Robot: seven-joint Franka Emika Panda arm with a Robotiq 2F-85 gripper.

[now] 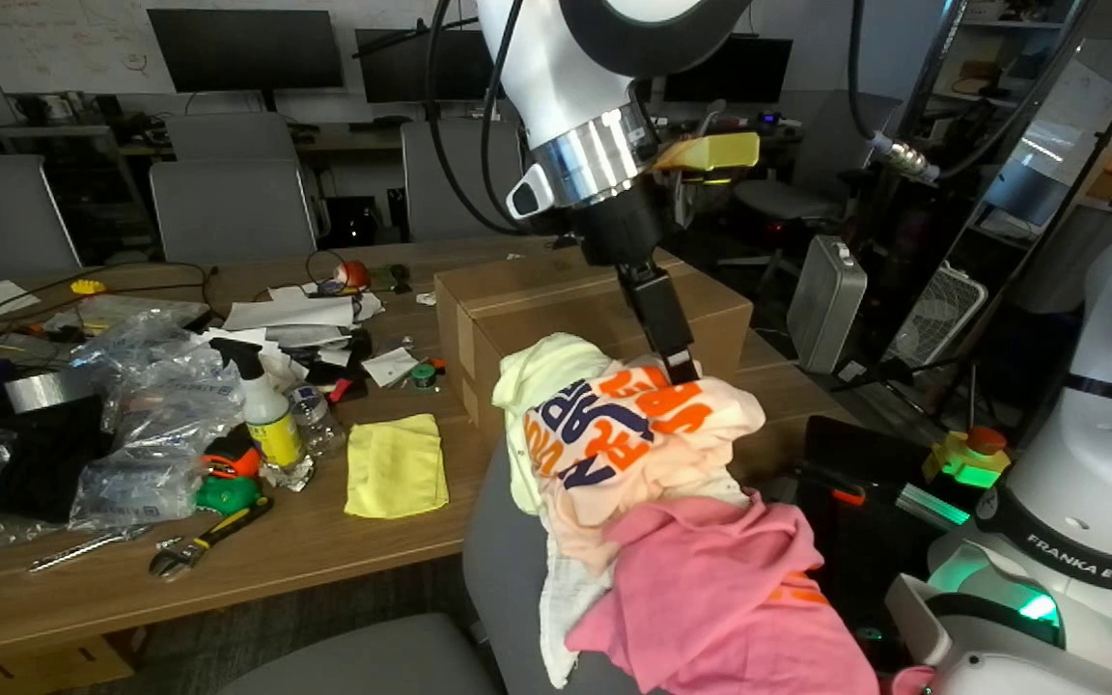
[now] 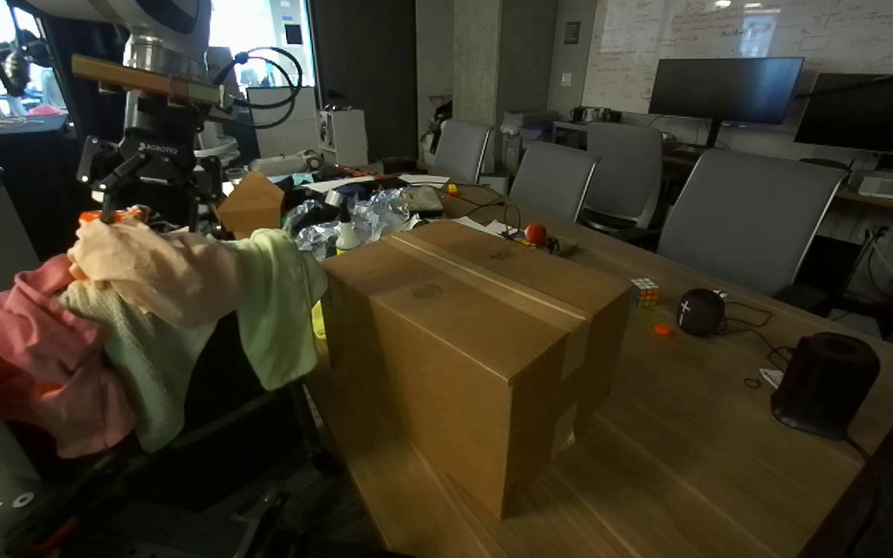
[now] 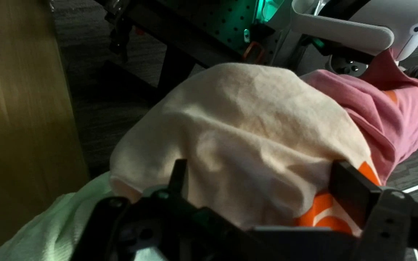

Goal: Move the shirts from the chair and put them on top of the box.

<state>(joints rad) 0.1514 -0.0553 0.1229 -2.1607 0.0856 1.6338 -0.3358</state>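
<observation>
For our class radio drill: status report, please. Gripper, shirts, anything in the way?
Gripper open at printed shirt, no grip yet. Pink shirt against it, both on chair, neither on box. Possible hindrance: they touch, so one might drag the other.

Pincer (image 3: 259, 169) spread wide over the cream shirt (image 3: 245, 108)
Fingers (image 3: 356, 192) apart, rumpled folds showing between their tips — orange print (image 3: 323, 210) beside one; the pink shirt (image 3: 394, 116) shows past the cream edge, pale green cloth (image 3: 58, 228) at lower left, a wooden surface (image 3: 16, 108) along the view's left side.
</observation>
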